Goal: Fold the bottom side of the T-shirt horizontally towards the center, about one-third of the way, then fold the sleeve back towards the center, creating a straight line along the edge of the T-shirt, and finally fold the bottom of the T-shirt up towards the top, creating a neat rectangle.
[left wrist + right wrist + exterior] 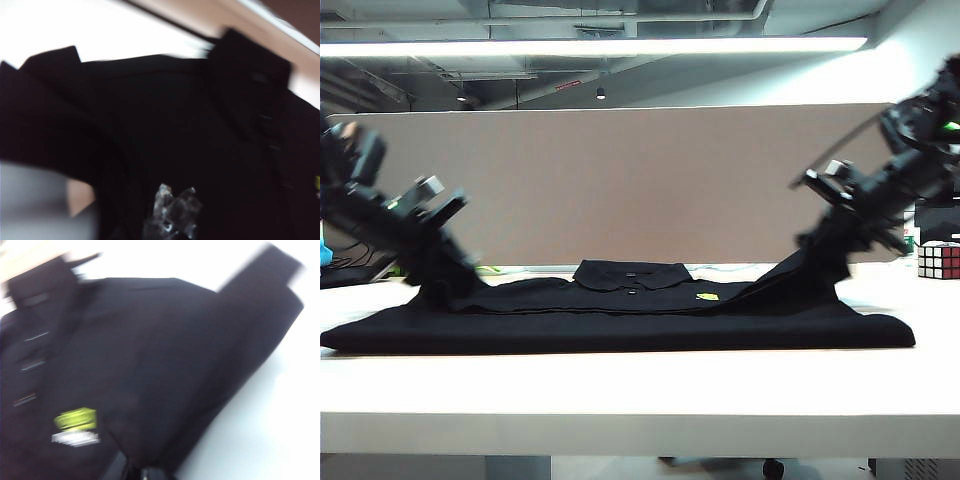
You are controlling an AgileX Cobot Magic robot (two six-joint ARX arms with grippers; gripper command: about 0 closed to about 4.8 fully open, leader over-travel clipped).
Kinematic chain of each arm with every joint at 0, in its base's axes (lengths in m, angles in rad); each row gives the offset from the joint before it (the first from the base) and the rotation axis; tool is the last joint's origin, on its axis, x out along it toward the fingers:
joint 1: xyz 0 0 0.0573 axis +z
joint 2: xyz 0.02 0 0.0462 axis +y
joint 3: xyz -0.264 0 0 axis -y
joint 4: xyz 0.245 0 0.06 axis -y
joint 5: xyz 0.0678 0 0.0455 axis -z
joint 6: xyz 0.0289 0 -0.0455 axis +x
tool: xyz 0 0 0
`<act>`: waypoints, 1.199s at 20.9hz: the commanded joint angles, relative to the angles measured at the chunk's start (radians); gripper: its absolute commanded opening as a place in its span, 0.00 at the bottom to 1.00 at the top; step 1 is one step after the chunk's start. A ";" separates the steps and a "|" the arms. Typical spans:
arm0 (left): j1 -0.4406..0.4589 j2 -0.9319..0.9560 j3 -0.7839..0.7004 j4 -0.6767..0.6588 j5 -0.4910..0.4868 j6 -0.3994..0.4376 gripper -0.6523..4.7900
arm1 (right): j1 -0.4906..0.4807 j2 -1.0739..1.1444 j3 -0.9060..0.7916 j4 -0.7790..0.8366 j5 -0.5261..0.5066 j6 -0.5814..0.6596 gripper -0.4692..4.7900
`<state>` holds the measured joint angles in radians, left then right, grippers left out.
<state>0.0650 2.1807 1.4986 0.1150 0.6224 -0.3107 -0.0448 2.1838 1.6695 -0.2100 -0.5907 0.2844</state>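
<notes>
The desk (620, 390) is white and broad, and the T-shirt (620, 315) lies flat across it, collar (632, 272) toward the far side, spread between the two pincers. The left pincer (438, 290) is closed on cloth at the left end of the bottom hem, and the right pincer (825, 280) is closed on cloth at the right side, which rises from the desk in a taut ramp up to it. To do the fold well, I judge both should carry their cloth at matching height and pace, so the crease runs straight. The bottom of the T-shirt (620, 345) is lifted between both pincers, and a fold runs along the near side, with bare desk in front. A puzzle cube (939, 259) stands beyond the right pincer, near its arm.
</notes>
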 commanded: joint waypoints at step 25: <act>-0.169 -0.438 -0.036 -0.826 -0.126 0.399 0.44 | 0.144 -0.365 0.007 -0.647 -0.085 -0.266 0.43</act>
<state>-0.1249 1.7824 1.4868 -0.6697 0.4976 0.1127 0.1165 1.8439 1.6783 -0.7971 -0.6735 0.0441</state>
